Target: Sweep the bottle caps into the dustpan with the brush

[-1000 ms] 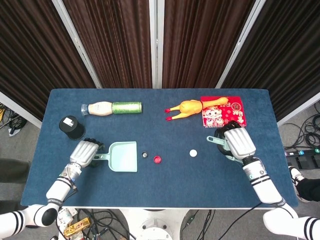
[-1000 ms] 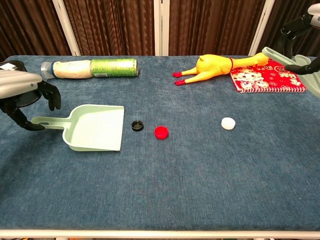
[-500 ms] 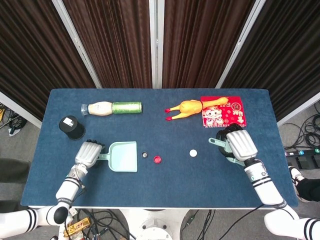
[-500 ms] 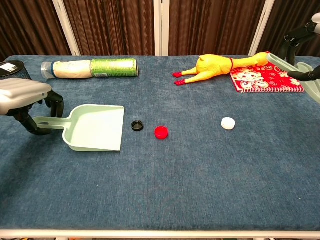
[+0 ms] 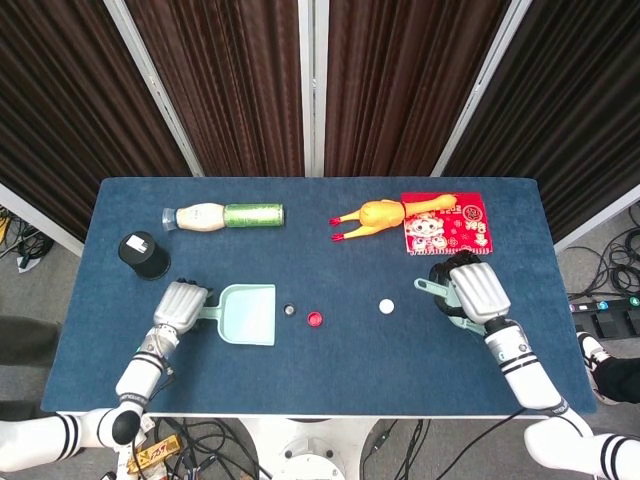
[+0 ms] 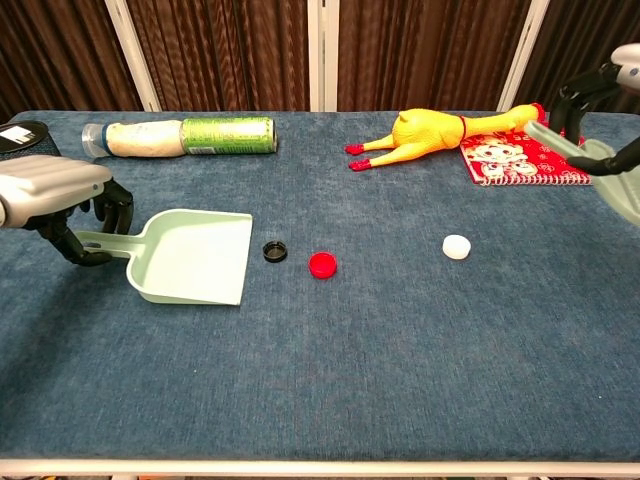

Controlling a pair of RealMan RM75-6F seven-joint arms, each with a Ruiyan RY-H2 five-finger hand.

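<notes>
1. At lower left, my left hand (image 6: pixel 62 200) grips the dustpan (image 6: pixel 192 257) handle
2. My right hand (image 5: pixel 478 291) clasps the brush (image 5: pixel 445 291)
3. Black cap (image 6: pixel 275 251), red cap (image 6: pixel 322 264) and white cap (image 6: pixel 456 246) lie mid-table

Left hand (image 5: pixel 181 304) grips the dustpan (image 5: pixel 245 314) handle; right hand (image 5: pixel 476 291) holds the brush (image 5: pixel 437 288).

On the blue cloth-covered bench (image 5: pixel 300 375) lie three small round bottle caps, one black (image 5: pixel 290 311), one red (image 5: pixel 316 319), one white (image 5: pixel 386 306), plus one pale green plastic dustpan (image 5: pixel 248 314), one green-labelled plastic bottle (image 5: pixel 224 215), one yellow rubber chicken (image 5: pixel 380 215), one red printed booklet (image 5: pixel 450 228) and one black cylindrical container (image 5: pixel 142 253).
</notes>
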